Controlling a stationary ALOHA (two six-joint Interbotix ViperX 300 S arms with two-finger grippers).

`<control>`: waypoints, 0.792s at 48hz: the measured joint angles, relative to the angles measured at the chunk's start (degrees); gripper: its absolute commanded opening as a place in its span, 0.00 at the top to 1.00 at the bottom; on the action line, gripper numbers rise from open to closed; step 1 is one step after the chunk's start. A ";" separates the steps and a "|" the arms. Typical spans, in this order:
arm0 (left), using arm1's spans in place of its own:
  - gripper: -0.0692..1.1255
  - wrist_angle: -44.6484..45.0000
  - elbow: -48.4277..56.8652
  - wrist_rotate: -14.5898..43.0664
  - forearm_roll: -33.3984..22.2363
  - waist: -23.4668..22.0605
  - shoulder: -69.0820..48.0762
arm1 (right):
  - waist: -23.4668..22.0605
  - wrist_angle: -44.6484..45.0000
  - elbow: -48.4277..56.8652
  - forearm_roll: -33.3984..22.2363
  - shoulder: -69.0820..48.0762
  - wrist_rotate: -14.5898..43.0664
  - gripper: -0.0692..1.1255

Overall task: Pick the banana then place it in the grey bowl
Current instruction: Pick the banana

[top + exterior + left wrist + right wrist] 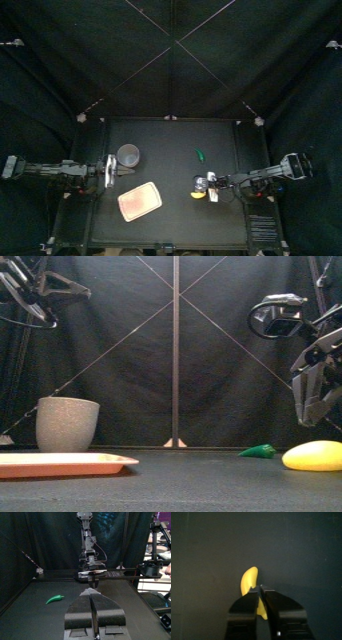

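Seen from its own wrist, the right gripper (260, 588) hangs over the curved yellow toy banana (249, 579), jaws drawn together with only a sliver of yellow showing between them. The front view alone shows it clear of the fruit, which lies on the black table (174, 140) at front right. A small green pepper-like toy (259, 451) lies just behind. The tall grey speckled cup (67, 423) and flat pink tray (60, 463) sit close together at left, near the left gripper (92, 592), closed and empty. From above, the gripper hides most of the banana.
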 measured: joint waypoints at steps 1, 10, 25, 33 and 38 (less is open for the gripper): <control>0.85 0.00 0.00 0.00 0.00 0.00 0.00 | 0.00 0.09 -0.09 0.35 0.26 0.00 0.33; 0.86 0.00 0.00 0.00 0.00 0.26 0.00 | 1.05 1.32 -1.49 3.69 4.13 -0.18 0.31; 0.86 0.00 -0.09 -0.09 0.00 1.85 0.00 | 2.72 1.67 -3.16 4.48 9.76 -0.18 0.32; 0.86 0.00 -0.09 0.00 0.00 2.11 0.00 | 2.81 1.49 -4.13 4.48 12.04 -0.18 0.39; 0.86 0.00 -0.09 0.00 0.00 2.11 0.00 | 2.72 1.41 -5.01 4.13 12.57 -0.26 0.50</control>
